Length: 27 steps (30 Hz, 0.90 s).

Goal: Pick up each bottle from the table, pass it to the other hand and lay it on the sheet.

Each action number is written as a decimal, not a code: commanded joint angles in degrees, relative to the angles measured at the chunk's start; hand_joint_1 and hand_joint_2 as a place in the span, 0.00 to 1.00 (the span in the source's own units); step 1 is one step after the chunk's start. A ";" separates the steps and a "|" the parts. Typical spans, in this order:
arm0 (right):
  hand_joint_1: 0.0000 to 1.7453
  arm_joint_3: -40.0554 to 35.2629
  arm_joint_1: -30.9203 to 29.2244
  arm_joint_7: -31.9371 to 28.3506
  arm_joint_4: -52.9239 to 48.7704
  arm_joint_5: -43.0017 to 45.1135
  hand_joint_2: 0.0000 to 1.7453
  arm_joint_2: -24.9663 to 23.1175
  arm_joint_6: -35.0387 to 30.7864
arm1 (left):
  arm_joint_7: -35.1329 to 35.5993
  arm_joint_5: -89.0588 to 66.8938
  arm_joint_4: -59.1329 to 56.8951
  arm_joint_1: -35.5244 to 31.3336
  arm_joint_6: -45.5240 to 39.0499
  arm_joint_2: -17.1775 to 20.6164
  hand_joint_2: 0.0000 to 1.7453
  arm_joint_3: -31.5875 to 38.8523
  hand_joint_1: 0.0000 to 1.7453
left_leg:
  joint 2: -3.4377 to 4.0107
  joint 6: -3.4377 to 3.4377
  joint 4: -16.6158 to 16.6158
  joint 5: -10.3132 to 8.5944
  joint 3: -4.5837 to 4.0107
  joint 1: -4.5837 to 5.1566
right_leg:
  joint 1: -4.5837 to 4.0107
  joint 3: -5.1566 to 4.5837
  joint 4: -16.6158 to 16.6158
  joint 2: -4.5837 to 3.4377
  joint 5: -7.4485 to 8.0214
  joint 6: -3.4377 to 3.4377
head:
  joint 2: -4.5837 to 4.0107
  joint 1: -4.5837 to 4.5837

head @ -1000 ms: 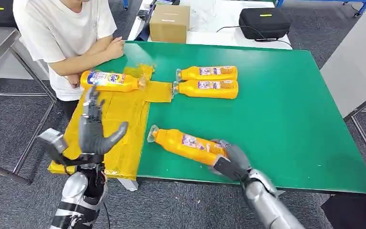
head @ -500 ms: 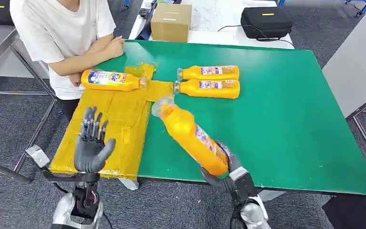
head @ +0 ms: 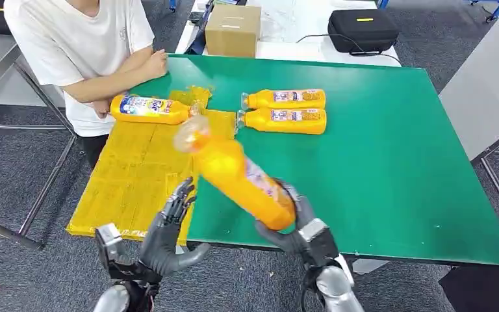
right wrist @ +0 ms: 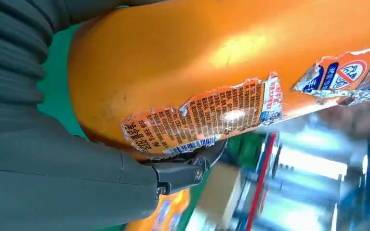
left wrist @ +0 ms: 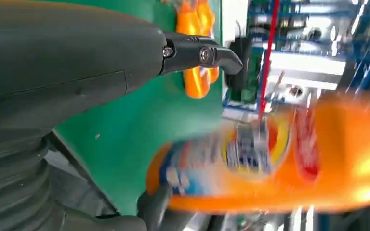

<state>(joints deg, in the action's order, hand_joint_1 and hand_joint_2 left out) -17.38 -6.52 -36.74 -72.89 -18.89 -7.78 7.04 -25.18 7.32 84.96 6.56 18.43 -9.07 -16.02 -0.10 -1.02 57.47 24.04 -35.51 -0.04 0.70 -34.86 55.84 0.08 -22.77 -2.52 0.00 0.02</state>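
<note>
Now swung left, the bottle [head: 243,182] held by the right hand [head: 295,224] nears the open, empty left hand [head: 169,237]. Upper centre, two bottles [head: 284,110] lie on the desk [head: 390,162].

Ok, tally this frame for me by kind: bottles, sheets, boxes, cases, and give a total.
Orange bottles: 4 — one gripped by the right hand, held bottle; one on the yellow sheet; two side by side on the green table, far one, near one.
Yellow sheets: 1.
Cardboard boxes: 1.
Black cases: 2.
Total: 8.
</note>
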 commanded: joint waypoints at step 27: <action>1.00 -27.75 -12.17 -0.50 27.24 -7.13 1.00 -5.69 -4.81 | 5.99 21.33 -4.47 -9.62 5.52 -1.74 1.00 0.03 0.00 | -0.12 0.07 -0.03 0.03 0.18 -0.10 | -0.10 0.17 -0.07 0.18 -0.09 0.07 | 0.00 0.02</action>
<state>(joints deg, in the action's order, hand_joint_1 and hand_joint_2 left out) -39.04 -19.34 -37.16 -52.78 -25.03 -13.64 1.77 -19.41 28.17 81.18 2.06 23.19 -10.86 -14.01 -0.03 -0.99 57.49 24.03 -35.51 -0.08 0.66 -34.94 55.84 0.07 -22.76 -2.50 0.00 0.04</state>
